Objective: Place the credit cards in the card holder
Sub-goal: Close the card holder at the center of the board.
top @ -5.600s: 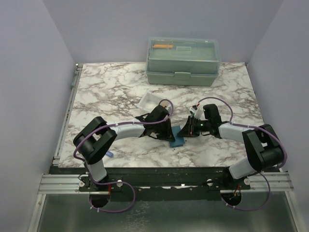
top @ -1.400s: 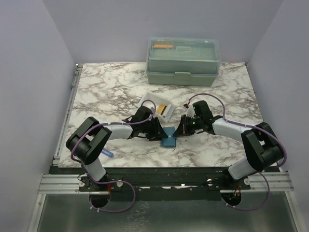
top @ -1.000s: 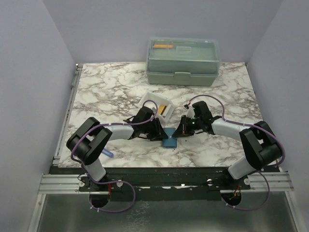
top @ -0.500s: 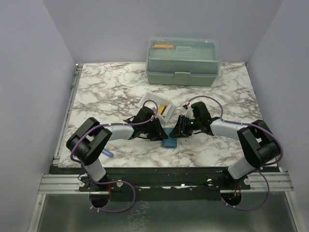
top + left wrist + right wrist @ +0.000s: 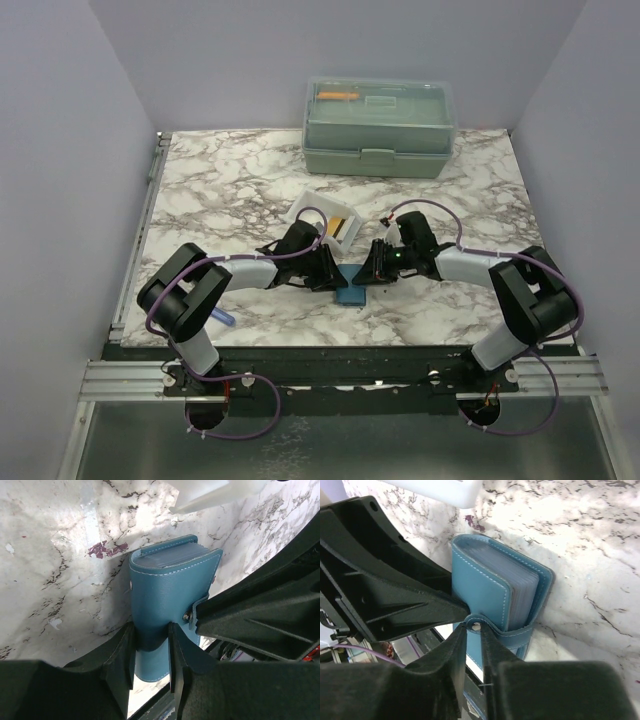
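Both arms have shifted left, uncovering the white plastic tray [image 5: 309, 208] holding yellow-orange credit cards [image 5: 341, 225]. The left gripper [image 5: 150, 641] clamps the blue folding card holder [image 5: 167, 585] on the marble desk [image 5: 220, 190]; the right gripper [image 5: 472, 633] pinches its strap [image 5: 492, 626].

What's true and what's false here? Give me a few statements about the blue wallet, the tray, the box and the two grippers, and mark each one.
1. The left gripper clamps the blue card holder between its fingers. True.
2. The card holder lies spread wide open on the table. False: it is folded over, with clear sleeves showing at its edge.
3. The right gripper pinches the holder's snap strap. True.
4. The white tray has nothing in it. False: yellow cards lie in it.
5. The pale green box stands with its lid up. False: the lid is shut.
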`<action>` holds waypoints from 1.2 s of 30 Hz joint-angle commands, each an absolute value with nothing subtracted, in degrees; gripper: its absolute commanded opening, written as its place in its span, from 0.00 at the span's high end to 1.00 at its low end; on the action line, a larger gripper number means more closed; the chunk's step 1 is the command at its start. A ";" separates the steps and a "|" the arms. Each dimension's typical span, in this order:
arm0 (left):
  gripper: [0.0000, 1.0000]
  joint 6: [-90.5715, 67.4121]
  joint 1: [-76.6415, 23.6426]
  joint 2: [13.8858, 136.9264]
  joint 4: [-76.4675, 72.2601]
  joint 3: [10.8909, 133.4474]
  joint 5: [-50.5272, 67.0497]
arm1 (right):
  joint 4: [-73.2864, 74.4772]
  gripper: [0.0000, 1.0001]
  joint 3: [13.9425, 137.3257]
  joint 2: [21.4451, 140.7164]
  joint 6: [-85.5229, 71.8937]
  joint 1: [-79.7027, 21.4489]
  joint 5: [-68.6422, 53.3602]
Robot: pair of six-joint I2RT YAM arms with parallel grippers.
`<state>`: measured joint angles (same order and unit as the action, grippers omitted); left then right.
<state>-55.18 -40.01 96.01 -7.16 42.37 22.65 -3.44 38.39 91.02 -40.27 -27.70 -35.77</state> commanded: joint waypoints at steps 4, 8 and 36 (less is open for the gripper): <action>0.75 -53.99 -41.75 96.48 -7.41 43.13 21.97 | -0.72 0.90 38.23 95.26 -38.79 -29.00 -31.68; 0.78 -53.67 -41.67 97.13 -7.40 43.86 22.51 | -0.48 0.93 38.28 96.21 -39.30 -29.54 -30.02; 0.82 -53.62 -41.99 96.19 -7.21 43.79 22.47 | 31.88 1.00 56.68 115.66 -45.71 -47.96 10.12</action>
<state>-54.76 -39.99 96.03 -6.02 42.87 22.57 26.57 57.34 97.41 -44.38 -39.94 -8.75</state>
